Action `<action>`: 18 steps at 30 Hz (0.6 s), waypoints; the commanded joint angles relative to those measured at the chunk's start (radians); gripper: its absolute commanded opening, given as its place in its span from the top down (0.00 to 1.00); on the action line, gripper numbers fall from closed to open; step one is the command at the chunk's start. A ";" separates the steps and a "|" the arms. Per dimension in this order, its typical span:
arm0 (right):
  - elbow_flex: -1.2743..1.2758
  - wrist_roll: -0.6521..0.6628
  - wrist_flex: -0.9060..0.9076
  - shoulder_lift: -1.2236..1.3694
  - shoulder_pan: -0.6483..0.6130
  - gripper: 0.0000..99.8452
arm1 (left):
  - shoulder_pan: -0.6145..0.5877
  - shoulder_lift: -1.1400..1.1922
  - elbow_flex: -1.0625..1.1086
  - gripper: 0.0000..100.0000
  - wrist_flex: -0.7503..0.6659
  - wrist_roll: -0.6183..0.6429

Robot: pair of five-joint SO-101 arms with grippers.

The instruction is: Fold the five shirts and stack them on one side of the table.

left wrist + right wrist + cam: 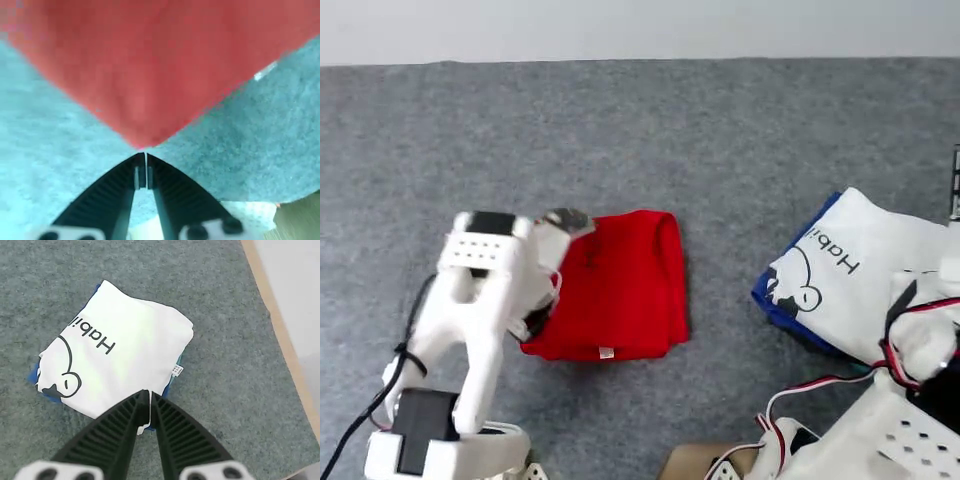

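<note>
On the left side of the table, the left gripper (145, 159) is closed, its two black ribbed jaws meeting tip to tip. The tips sit right at a corner of a folded red cotton shirt (620, 285); they pinch no cloth. The red shirt lies as a neat rectangle in the middle of the grey felt table cover (720, 150), a small white label (607, 352) showing on its near edge. Well apart from it, on the right side of the table, the right gripper (146, 396) is also closed and holds nothing, hanging above the near edge of a folded white shirt with black printed lettering and a line drawing (120, 355). That white shirt tops a pile, and a folded blue shirt (767, 300) peeks out beneath it. A thin pale edge between the two may be another layer, but we cannot tell. Beyond the pile runs the tan wooden table edge (280, 330). We judge the task well along: the red shirt looks folded but is not yet stacked, so it has to be carried over to the pile. We count one red, one white and one blue shirt, three for certain out of five; any others would be hidden inside the pile.
</note>
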 commanded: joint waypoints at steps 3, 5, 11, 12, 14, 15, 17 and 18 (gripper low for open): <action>-0.005 0.002 0.039 -0.012 -0.008 0.99 | 0.012 -0.057 -0.076 0.99 0.005 -0.006; -0.005 0.002 0.039 -0.012 -0.008 0.99 | 0.031 -0.012 -0.036 0.99 -0.031 -0.006; -0.005 0.002 0.039 -0.012 -0.008 0.99 | 0.044 0.199 0.059 0.99 -0.164 -0.026; -0.005 0.002 0.039 -0.012 -0.008 0.99 | 0.041 0.226 0.061 0.99 -0.163 -0.051; -0.005 0.002 0.039 -0.012 -0.008 0.99 | 0.037 0.279 0.064 0.99 -0.146 -0.087; -0.005 0.002 0.039 -0.012 -0.008 0.99 | 0.037 0.304 0.061 0.99 -0.130 -0.098; -0.005 0.002 0.039 -0.012 -0.008 0.99 | 0.037 0.327 0.059 0.99 -0.110 -0.104; -0.005 0.002 0.039 -0.012 -0.008 0.99 | 0.037 0.327 0.058 0.99 -0.103 -0.107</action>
